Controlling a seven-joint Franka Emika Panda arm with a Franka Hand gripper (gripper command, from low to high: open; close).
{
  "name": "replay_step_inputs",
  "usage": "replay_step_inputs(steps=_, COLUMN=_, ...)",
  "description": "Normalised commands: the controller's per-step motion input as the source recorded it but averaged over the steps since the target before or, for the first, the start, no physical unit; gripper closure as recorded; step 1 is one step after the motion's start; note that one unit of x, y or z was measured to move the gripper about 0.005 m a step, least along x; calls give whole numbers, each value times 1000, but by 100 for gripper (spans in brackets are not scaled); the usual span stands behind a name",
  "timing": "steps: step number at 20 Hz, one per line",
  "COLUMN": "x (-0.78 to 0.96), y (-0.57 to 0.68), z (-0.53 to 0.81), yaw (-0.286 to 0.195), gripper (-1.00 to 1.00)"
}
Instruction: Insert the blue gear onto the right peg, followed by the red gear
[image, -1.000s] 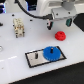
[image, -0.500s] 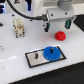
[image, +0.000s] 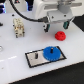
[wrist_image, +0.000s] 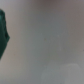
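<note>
**Blue gear seated, red gear pending: risks for the pick**

Blue gear (image: 50, 52) lies at the right end of the black-bordered plate (image: 31, 61), lower centre of the exterior frame, apparently over the right peg; the peg's dark tip shows through its centre hole, but I cannot tell whether it is fully seated. The plate's left pin (image: 36, 56) stands bare. Red gear (image: 60, 35) rests on the white table (image: 15, 50), right of centre, well apart from the plate.

Gripper (image: 56, 25) hangs in the upper right of the frame, above and just left of the red gear, fingers spread, nothing between them. Wrist view is blurred, with only a dark shape at one edge; no use for alignment.

Risks, as I judge them:
- Descent off-centre: one finger lands on the red gear and shoves it away.
- Shallow grip on the chunky rim: gear tilts, hole misses the peg.
- Stacking pressure on a half-seated blue gear: jam.
</note>
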Motion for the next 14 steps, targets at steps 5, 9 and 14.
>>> replay_step_inputs(steps=5, x=675, y=-36, z=197, yaw=0, gripper=-100)
replay_step_inputs(steps=9, x=301, y=37, z=-64, yaw=0, gripper=-100)
replay_step_inputs(steps=14, x=-37, y=93, z=-331, yaw=0, gripper=-100)
